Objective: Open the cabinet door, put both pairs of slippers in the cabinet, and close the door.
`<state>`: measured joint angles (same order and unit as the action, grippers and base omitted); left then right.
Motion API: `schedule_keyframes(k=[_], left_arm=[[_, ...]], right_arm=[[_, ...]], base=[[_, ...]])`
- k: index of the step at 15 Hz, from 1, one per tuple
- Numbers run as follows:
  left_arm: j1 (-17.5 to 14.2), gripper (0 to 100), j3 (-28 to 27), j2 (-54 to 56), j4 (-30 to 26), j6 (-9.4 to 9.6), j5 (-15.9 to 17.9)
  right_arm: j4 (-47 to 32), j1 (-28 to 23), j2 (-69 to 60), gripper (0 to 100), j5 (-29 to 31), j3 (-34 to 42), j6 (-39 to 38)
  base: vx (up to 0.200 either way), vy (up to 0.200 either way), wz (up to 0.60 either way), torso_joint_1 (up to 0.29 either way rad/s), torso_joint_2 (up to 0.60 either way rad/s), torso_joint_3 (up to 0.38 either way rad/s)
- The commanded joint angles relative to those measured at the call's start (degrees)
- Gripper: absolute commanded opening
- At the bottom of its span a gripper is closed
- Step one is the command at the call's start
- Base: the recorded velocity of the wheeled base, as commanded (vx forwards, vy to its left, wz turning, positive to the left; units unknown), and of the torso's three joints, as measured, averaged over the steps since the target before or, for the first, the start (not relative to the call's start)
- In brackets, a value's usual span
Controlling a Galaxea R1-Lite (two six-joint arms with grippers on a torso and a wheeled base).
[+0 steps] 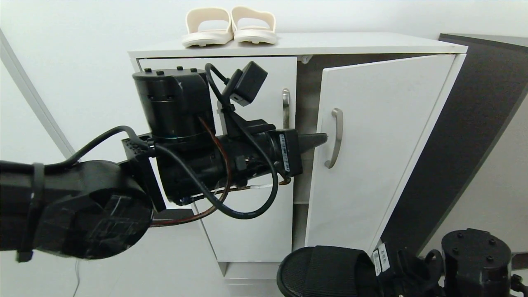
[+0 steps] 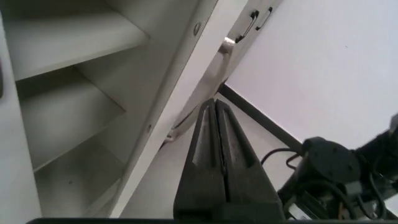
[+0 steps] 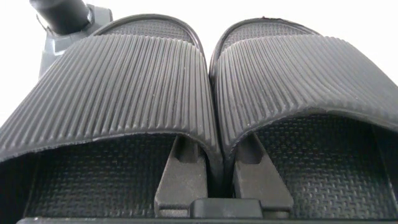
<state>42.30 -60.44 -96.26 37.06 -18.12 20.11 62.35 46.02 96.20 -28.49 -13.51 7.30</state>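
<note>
Holding the left gripper, fingers pressed together, beside the ajar cabinet door, we risk slipping off its edge; the right gripper clamps the black slippers below, perhaps within its swing.

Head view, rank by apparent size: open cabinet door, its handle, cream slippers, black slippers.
1. open cabinet door
2. cream slippers, black slippers: alike; the black ones are cropped and nearest the camera, so unranked
3. its handle
</note>
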Motion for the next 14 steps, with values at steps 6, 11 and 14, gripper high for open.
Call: schedule_keyframes(k=[6, 11, 14], left_arm=[[-4.9, 0, 1.1, -0.6, 1.8, -0.96, 1.4], [-4.9, 0, -6.2, -9.0, 4.6, -6.23, 1.1], [-4.9, 0, -8.5, -11.5, 4.6, -6.23, 0.7]], right_arm=[[-3.3, 6.1, 0.4, 0, 8.5, -0.6, 0.3], [-3.3, 6.5, 0.4, 0, 8.9, 0.1, 0.3], [-3.3, 7.1, 0.4, 0, 8.9, 0.1, 0.3]], base=[[0.000, 0.000, 0.00, 0.000, 0.00, 0.000], [0.000, 0.000, 0.00, 0.000, 0.00, 0.000], [-0.067, 0.000, 0.00, -0.001, 0.00, 0.001]])
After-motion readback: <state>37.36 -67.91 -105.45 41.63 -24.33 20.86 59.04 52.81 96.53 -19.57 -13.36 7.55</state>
